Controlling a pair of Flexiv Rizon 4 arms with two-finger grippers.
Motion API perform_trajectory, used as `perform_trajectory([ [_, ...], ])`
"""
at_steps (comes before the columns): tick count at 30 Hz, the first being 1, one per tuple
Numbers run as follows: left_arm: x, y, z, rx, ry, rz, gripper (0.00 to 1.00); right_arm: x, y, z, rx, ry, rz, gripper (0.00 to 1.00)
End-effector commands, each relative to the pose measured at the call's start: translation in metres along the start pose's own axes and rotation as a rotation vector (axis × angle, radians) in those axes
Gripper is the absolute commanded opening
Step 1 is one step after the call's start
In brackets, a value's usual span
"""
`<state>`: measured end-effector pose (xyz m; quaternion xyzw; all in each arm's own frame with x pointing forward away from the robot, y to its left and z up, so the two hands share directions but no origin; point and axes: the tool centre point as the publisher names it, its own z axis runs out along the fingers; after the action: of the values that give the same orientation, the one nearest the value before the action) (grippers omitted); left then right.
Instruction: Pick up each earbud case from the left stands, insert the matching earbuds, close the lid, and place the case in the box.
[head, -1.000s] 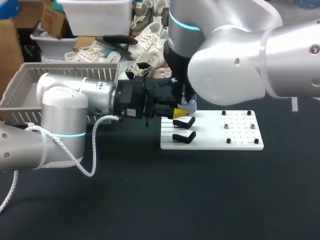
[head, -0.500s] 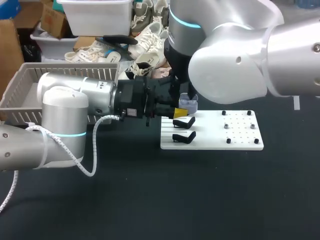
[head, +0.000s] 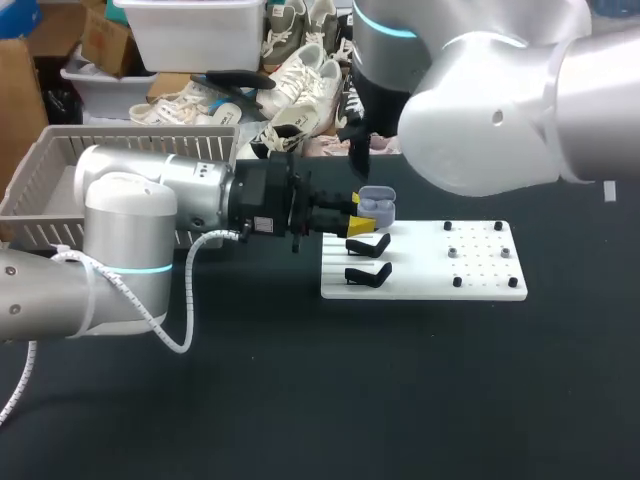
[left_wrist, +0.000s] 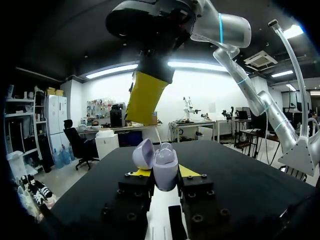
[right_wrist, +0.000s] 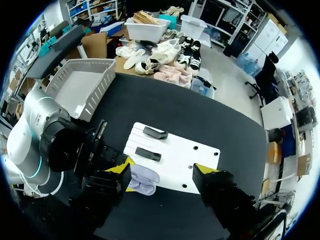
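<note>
A lavender earbud case (head: 376, 207) with its lid raised is held sideways over the white board's left end by my left gripper (head: 357, 224), which is shut on it. In the left wrist view the case (left_wrist: 165, 169) sits between the yellow-tipped fingers (left_wrist: 188, 171), and its open lid (left_wrist: 144, 152) leans to one side. My right gripper (head: 358, 148) hangs above the case, apart from it. From the right wrist, that gripper (right_wrist: 165, 181) is open, fingers spread wide, with the case (right_wrist: 141, 179) far below.
The white board (head: 480, 285) carries two black stands (head: 368, 245) (head: 368, 273) at its left end and several small pegs to the right. A grey slatted basket (head: 60, 170) sits at the table's far left, behind my left arm.
My right gripper has lifted up off the case and opened wide. The left arm and the case have stayed in place.
</note>
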<state>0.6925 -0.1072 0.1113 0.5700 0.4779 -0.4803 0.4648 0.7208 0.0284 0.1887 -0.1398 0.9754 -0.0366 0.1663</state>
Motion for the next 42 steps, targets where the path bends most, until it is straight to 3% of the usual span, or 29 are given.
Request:
perform_trajectory([
  [1, 0.0, 0.0, 0.0, 0.0, 0.0, 0.001, 0.0, -0.006, -0.011, 0.002, 0.029, -0.004, 0.012, 1.0],
  [10, 0.0, 0.0, 0.0, 0.0, 0.0, 0.001, 0.0, -0.007, -0.031, 0.033, 0.031, 0.061, 0.071, 1.0],
  [17, 0.0, 0.0, 0.0, 0.0, 0.0, 0.001, 0.0, 0.005, -0.031, 0.029, 0.008, 0.07, 0.069, 1.0],
  [26, 0.0, 0.0, 0.0, 0.0, 0.0, 0.001, 0.0, 0.03, -0.027, 0.018, -0.111, 0.08, 0.077, 1.0],
  [28, 0.0, 0.0, 0.0, 0.0, 0.0, 0.001, 0.0, 0.032, -0.026, 0.017, -0.103, 0.064, 0.082, 1.0],
  [35, 0.0, 0.0, 0.0, 0.0, 0.0, 0.001, 0.0, 0.019, -0.029, -0.01, -0.1, -0.03, 0.078, 1.0],
  [42, 0.0, 0.0, 0.0, 0.0, 0.0, 0.001, 0.0, -0.003, -0.024, 0.004, -0.088, -0.022, 0.051, 1.0],
])
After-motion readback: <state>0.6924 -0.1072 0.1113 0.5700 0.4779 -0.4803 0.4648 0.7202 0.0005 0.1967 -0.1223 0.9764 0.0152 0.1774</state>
